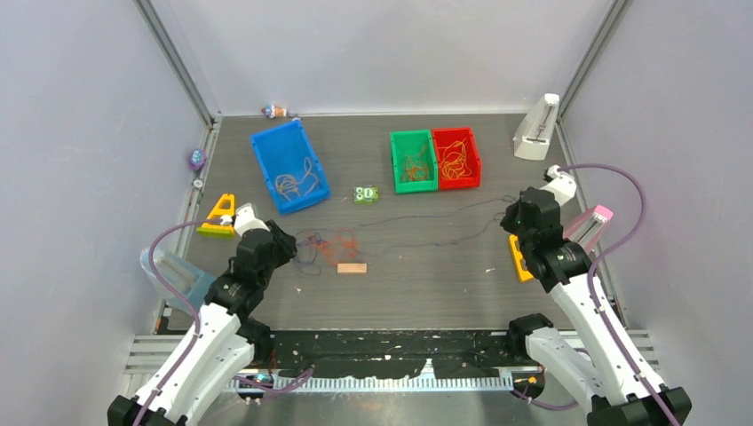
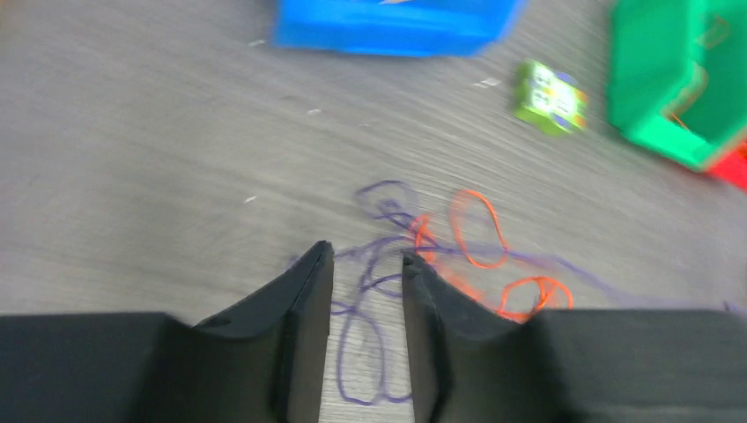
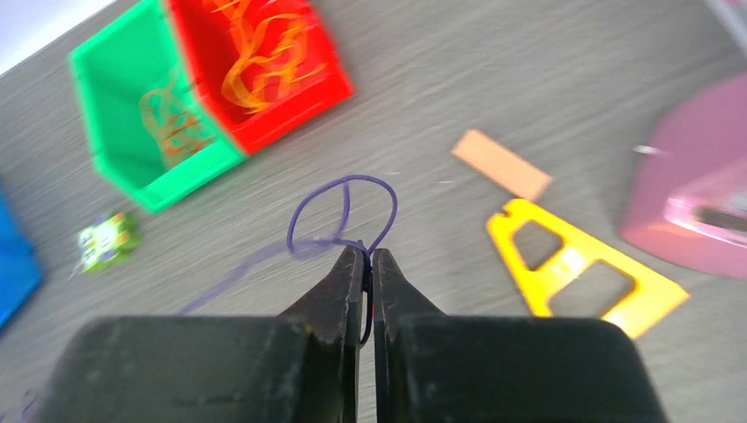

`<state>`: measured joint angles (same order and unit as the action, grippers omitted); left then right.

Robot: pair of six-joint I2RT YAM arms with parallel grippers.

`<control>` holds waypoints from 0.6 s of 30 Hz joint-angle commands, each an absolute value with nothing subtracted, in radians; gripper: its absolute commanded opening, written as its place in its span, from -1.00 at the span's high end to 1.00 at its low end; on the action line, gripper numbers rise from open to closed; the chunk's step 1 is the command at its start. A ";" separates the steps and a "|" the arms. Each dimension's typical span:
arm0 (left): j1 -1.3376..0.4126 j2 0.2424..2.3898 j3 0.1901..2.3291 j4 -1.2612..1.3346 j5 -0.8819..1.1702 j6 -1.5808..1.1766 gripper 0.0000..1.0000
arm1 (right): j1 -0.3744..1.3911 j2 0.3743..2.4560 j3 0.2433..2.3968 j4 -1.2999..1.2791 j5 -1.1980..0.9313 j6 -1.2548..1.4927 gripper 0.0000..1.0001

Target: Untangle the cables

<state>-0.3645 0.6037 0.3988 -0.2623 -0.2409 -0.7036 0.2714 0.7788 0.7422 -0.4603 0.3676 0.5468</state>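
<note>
Cables, untangling, partway: R fingers (image 3: 361, 264) pinched shut on purple cable (image 3: 348, 179), strand stretched across bench (image 1: 426, 284); L fingers (image 2: 322, 264) slightly apart, apparently empty, over purple/orange knot (image 2: 421, 231) not yet separated.

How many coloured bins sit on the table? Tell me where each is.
3: blue bin far left, green bin far centre, red bin touching its right side. None seems hidden.
</note>
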 commanded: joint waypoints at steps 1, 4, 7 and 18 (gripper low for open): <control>-0.345 0.636 0.412 -0.458 -0.532 -0.787 -0.05 | 0.226 0.744 0.786 -0.562 0.564 0.579 0.89; -0.345 0.649 0.412 -0.454 -0.506 -0.751 -0.23 | 0.224 0.741 0.786 -0.526 0.520 0.548 0.90; -0.345 0.655 0.417 -0.431 -0.465 -0.730 -0.27 | 0.224 0.768 0.798 -0.490 0.391 0.507 0.90; -0.456 0.804 0.533 -0.195 0.062 -0.412 -0.32 | 0.224 0.863 0.919 -0.433 -0.079 0.353 0.89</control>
<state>-0.3878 0.7090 0.4202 -0.3099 -0.1047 -0.5488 0.2256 0.8463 0.8112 -0.4904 0.1356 0.4236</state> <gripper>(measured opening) 0.654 0.089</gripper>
